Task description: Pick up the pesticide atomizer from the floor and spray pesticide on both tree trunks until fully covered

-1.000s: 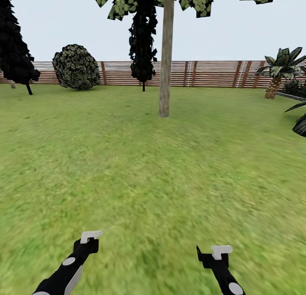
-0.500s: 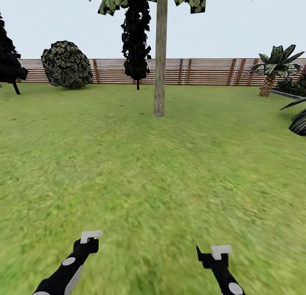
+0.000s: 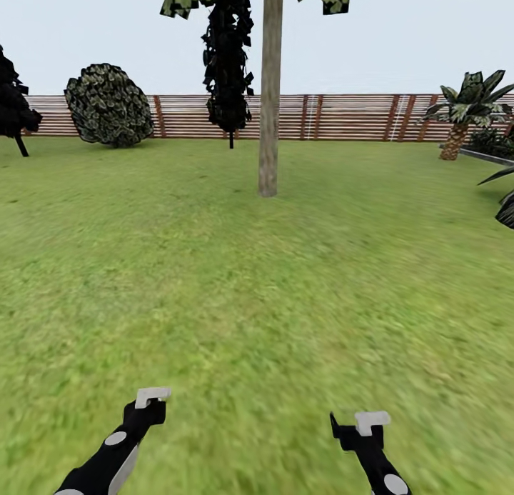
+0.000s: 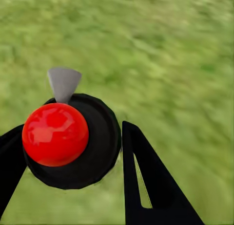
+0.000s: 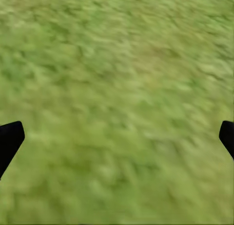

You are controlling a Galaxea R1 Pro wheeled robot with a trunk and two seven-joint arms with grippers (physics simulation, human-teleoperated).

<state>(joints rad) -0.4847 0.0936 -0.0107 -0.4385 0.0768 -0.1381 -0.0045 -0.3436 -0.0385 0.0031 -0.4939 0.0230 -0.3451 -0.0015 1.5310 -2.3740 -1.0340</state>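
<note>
In the left wrist view the pesticide atomizer (image 4: 92,152), a black round body with a red ball cap and a grey nozzle, sits between the two black fingers of my left gripper (image 4: 73,130), which is shut on it. My left gripper (image 3: 151,403) hangs low over the grass floor (image 3: 257,288). My right gripper (image 3: 357,425) is beside it, open, with bare grass between its far-apart fingers (image 5: 9,137). One tree with a thick pale trunk (image 3: 269,102) stands straight ahead, well beyond both arms. The other tree is out of view.
A brown slat fence (image 3: 343,116) closes the far side of the lawn. A round bush (image 3: 108,106) and a dark thin-stemmed tree (image 3: 228,66) stand before it. A palm (image 3: 464,113) and dark fronds (image 3: 503,202) lie at the right.
The whole head view has shifted: the thick trunk and bush sit a little further left than a second ago, so the camera has moved. Both arms hold the same pose.
</note>
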